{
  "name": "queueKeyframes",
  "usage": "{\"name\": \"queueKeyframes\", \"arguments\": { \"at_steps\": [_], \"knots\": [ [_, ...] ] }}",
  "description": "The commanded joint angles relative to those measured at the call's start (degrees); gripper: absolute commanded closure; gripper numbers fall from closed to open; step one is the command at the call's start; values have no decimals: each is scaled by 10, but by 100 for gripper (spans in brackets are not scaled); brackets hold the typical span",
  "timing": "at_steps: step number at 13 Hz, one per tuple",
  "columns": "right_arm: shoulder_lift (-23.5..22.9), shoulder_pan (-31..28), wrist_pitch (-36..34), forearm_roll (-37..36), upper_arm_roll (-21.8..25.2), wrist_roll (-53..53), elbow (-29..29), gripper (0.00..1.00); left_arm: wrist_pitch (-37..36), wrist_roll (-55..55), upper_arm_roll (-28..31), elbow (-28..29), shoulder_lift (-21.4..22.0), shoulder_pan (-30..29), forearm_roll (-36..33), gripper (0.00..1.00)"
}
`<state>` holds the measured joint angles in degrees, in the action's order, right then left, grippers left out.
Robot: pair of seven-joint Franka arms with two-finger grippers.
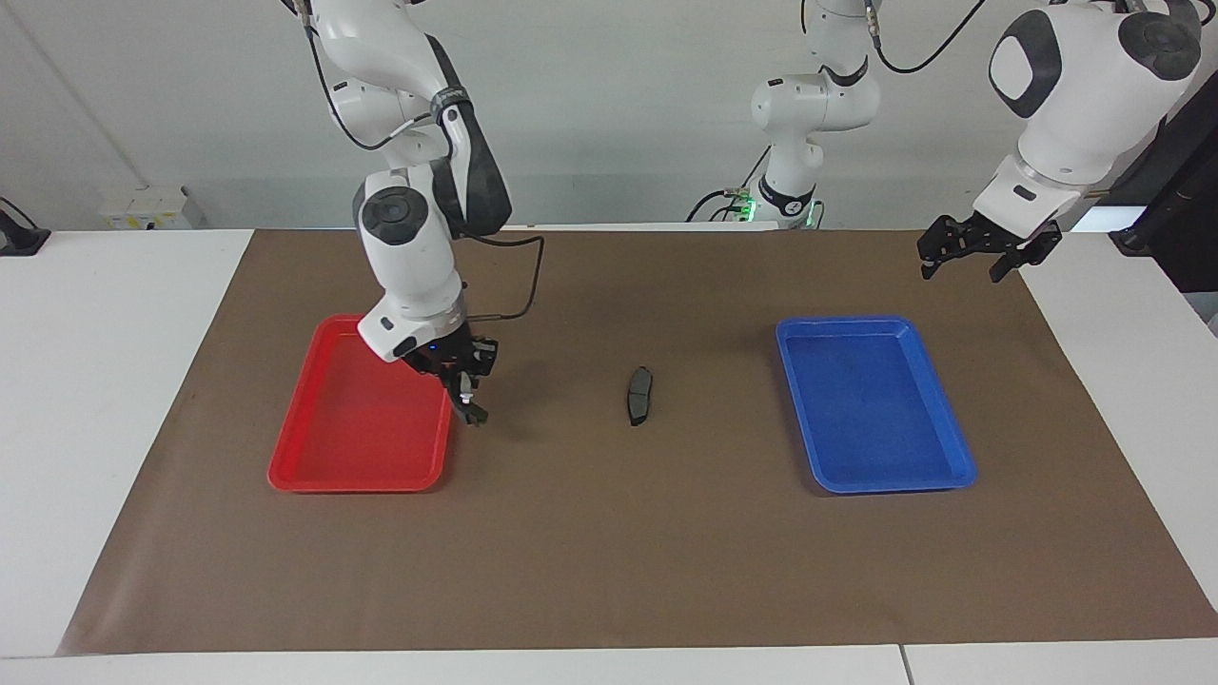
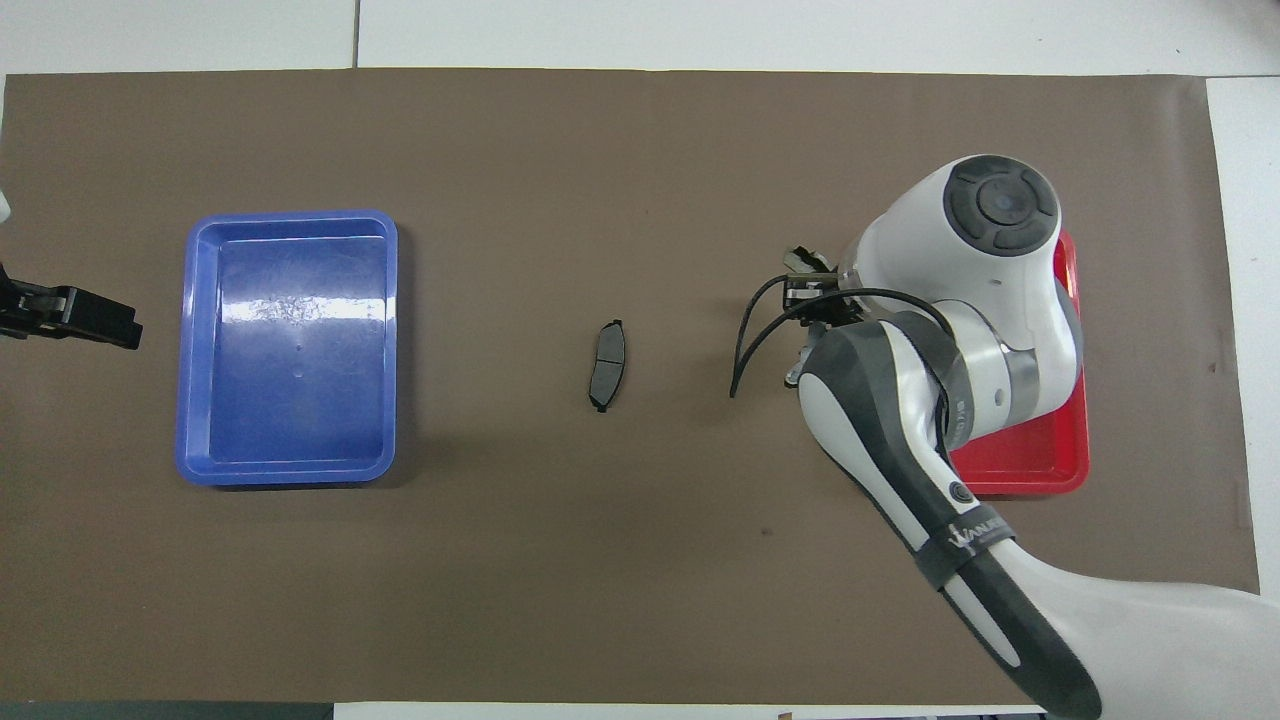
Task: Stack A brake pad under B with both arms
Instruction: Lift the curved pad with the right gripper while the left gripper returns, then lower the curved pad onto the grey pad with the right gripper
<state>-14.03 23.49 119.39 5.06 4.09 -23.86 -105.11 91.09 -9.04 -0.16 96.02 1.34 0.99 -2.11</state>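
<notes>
The A brake pad, short, flat and dark grey, lies alone on the brown mat midway between the two trays. My right gripper is shut on B, a dark arched piece that hangs down from its fingers. It is in the air over the mat, just off the red tray's inner edge. In the overhead view the right wrist hides most of that gripper and B. My left gripper is open and holds nothing, raised over the mat's edge at the left arm's end.
The blue tray sits with nothing in it toward the left arm's end. The red tray toward the right arm's end also holds nothing. A brown mat covers the white table.
</notes>
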Motion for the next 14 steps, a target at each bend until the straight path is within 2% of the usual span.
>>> {"name": "queueKeyframes", "arguments": {
  "at_steps": [1,7,14],
  "knots": [
    [-83,48,-17,23,1,-59,100,100,8,-5,-2,-31,-22,-5,-1,1],
    [-136,124,6,53,0,-105,135,100,22,16,-1,-34,-23,-5,20,1],
    [-156,145,22,53,-1,-106,127,100,9,32,-2,-29,-20,-3,20,1]
  ]
}}
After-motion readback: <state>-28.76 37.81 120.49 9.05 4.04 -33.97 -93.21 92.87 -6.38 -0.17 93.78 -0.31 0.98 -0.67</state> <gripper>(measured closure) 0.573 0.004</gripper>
